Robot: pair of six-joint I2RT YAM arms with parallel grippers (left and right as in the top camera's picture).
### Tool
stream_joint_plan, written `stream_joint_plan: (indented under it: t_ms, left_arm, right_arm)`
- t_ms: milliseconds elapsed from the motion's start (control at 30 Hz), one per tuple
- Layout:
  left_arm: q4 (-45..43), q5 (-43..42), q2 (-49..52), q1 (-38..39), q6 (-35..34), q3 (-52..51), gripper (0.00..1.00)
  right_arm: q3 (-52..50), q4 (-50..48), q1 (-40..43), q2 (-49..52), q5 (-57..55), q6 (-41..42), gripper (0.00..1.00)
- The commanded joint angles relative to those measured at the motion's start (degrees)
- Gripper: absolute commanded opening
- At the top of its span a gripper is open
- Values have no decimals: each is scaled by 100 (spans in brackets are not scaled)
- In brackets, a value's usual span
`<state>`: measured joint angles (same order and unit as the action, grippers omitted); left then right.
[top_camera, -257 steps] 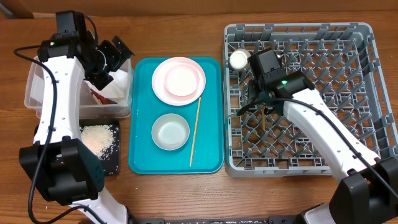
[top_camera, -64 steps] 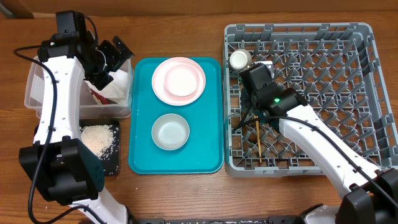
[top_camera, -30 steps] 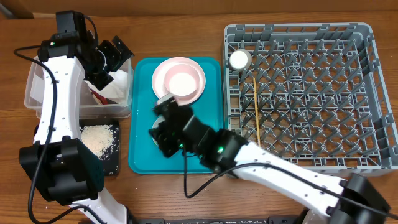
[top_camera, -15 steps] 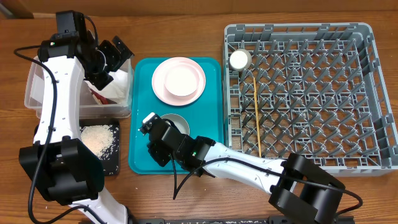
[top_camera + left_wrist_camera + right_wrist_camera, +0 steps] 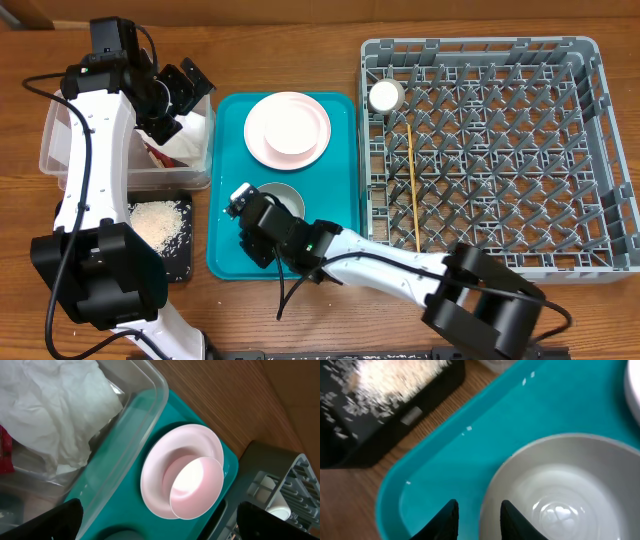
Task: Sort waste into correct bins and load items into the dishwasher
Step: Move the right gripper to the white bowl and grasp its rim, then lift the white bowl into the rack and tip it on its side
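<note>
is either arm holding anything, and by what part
Nothing held yet. The right gripper has open jaws straddling the rim of the bowl; the left gripper hangs open, empty.

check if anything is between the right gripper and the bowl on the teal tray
Nothing visible does. The right gripper straddles the near rim of the bowl, one finger on each side, above the teal tray.

No text, label, brand or number can be read anywhere.
</note>
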<state>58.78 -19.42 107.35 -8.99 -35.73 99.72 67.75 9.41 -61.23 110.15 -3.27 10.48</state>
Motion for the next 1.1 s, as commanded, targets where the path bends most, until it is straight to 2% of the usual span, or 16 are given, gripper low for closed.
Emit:
stream_joint_plan:
  t_ms: [0, 200, 533, 633, 833, 1067]
  left_arm:
    - [11, 57, -55, 39, -50, 74, 100]
    - [11, 57, -55, 39, -48, 74, 100]
    - [11, 57, -55, 39, -50, 74, 100]
    - [11, 57, -55, 39, -50, 74, 100]
    - [9, 57, -55, 39, -50, 74, 100]
    - [11, 57, -55, 39, -50, 74, 100]
  right_arm:
    - [2, -39, -31, 146, -101, -33, 28]
    - [2, -13, -31, 146, -96, -28, 25]
    - [11, 61, -22, 118, -98, -28, 5]
    - [20, 127, -15, -7, -98, -28, 4]
    - [26, 315, 0, -691, -98, -28, 4]
    - [26, 916, 411, -2358, -96, 37, 4]
